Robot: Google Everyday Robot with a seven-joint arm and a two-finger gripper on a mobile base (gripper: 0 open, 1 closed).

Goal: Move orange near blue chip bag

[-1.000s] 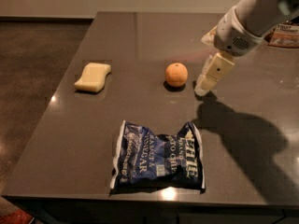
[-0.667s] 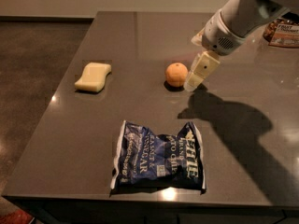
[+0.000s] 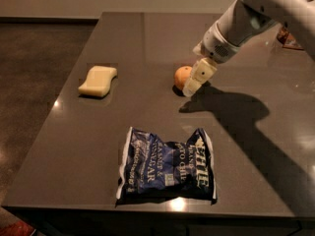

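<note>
The orange point(image 3: 181, 75) sits on the dark grey table point(image 3: 74, 132) near its middle. The blue chip bag point(image 3: 167, 164) lies flat near the table's front edge, well in front of the orange. My gripper point(image 3: 193, 83) comes down from the upper right, and its pale fingertip is right beside the orange on its right side, partly in front of it. The orange rests on the table.
A pale yellow sponge point(image 3: 98, 80) lies on the left part of the table. A dark object point(image 3: 291, 38) shows at the far right edge behind the arm. The table's left and front edges drop to the floor.
My gripper has moved left and a little down, from a gap to the right of the orange to right against it. The orange, bag and sponge have not moved.
</note>
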